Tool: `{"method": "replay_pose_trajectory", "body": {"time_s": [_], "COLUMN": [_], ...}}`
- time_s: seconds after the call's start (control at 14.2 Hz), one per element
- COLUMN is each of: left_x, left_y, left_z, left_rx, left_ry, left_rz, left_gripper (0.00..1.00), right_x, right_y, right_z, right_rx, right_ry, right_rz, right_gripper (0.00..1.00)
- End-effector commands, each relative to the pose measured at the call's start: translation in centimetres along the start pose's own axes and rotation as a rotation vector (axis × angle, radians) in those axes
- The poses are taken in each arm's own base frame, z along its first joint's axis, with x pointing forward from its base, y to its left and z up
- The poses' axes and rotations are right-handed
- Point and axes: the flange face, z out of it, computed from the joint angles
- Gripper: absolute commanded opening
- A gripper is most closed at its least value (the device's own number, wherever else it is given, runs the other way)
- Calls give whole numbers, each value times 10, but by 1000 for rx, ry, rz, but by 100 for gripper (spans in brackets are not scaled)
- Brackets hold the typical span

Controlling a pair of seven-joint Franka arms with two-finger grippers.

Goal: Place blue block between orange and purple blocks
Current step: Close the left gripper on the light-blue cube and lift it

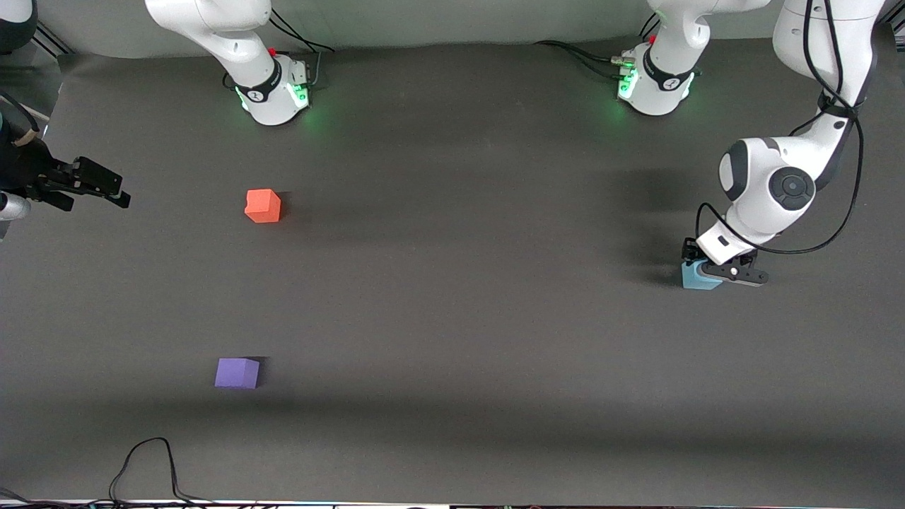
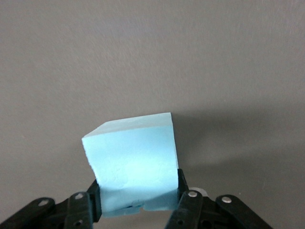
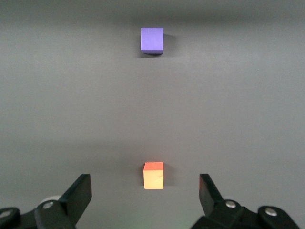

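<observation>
Left gripper (image 1: 709, 274) is clamped on the blue block (image 1: 696, 276) at the frame's right middle. The goal gap sits far toward the frame's left, between the orange block (image 1: 263, 206) and the purple block (image 1: 237, 372), bare mat between. Right gripper (image 1: 92, 185) waits spread wide at the left edge.

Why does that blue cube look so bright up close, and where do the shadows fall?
In the left wrist view the blue block has a pale washed-out patch on its facing side, a soft shadow on the mat beside it, and the left tool closed on it. In the front view broad dim bands cross the table. In the right wrist view the purple block and orange block cast small shadows.
</observation>
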Motion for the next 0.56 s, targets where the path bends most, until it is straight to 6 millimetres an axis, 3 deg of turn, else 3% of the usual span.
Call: {"method": "replay_pose_trajectory", "body": {"time_s": [0.0,0.14,0.28,0.42,0.49], "left_x": [21,44,63,82,92], "left_y": [-8,-16,-6,41,75], "left_z": [-21,-59,-103,-144,-160], "left_rx": [2,-9,-31,-44,-45], "left_ry": [-14,-84,-156,-182,-190], "left_rz": [9,-1,-36,-64,-78], "left_gripper": [38,38,39,39,39], "right_x": [-3,-3,-3,-3,-3], "right_y": [1,1,1,1,1], "right_z": [-4,-4,-4,-4,-5], "right_rx": [-3,-3,-3,-3,-3], "right_ry": [-1,-1,-1,-1,1], "right_rz": [11,11,13,11,11], "right_gripper": [100,100,100,100,100]}}
